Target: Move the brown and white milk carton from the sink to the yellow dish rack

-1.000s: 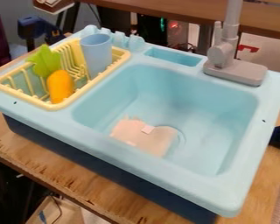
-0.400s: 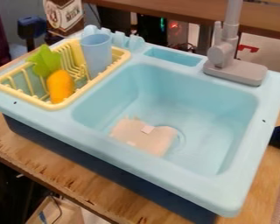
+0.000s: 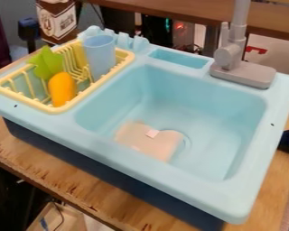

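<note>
Sink [image 3: 141,169] on table [image 3: 50,167]. Rack [image 3: 26,98] at sink's left end — cup [image 3: 100,58] in its back right, oval toy [image 3: 62,89] in front part, leafy toy [image 3: 45,63] behind that. Carton [image 3: 58,20] behind rack. Flat piece [image 3: 146,140] in basin — faucet [image 3: 242,73] on back right rim.

From my remote station I see a rough-edged, light-brown plywood tabletop [image 3: 68,173]; beyond it, a long brown wooden board [image 3: 153,10], a blue-grey wall [image 3: 15,8] and (faintly glowing) a small red light [image 3: 180,27].

The brown carton [image 3: 58,22] and blue sink [image 3: 165,173] look like smooth plastic, the table [image 3: 68,177] rough, splintered wood.
</note>
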Motion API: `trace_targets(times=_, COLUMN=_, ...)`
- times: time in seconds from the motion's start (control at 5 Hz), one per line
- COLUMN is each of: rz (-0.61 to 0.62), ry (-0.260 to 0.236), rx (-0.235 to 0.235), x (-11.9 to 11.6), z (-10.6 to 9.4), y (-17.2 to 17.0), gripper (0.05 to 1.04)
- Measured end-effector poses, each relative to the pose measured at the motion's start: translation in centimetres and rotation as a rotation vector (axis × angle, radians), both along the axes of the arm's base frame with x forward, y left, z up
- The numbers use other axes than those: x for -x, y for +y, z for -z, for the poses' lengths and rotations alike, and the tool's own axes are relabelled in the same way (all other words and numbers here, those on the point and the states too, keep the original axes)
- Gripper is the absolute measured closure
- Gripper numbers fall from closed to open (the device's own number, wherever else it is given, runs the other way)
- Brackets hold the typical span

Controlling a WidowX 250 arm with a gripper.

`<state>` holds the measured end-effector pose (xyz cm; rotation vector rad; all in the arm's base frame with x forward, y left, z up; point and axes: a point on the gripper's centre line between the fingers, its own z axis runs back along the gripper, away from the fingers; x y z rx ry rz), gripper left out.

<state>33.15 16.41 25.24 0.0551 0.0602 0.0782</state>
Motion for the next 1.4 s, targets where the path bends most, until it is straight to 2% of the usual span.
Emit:
trace_targets(times=0.2, rz=-0.002, ry=-0.029, rx=0.0, x=-0.5, z=0.1, y=0.0, gripper=0.28)
trace_targets(times=0.6, rz=0.013, ry=-0.04, rx=0.031, x=-1.5, z=1.2, y=-0.7, gripper=0.28)
trace_targets(times=0.8, rz=0.026, ry=-0.009, rx=0.051, x=-1.4, z=2.7, y=-1.4, gripper=0.28)
trace_targets(times=1.0, rz=0.01, ry=-0.003, rx=0.07, x=-1.5, z=3.9, y=-1.6, gripper=0.28)
trace_targets(times=1.4, rz=0.004, ry=0.01, rx=0.067, x=-1.4, z=4.5, y=-1.6, gripper=0.28)
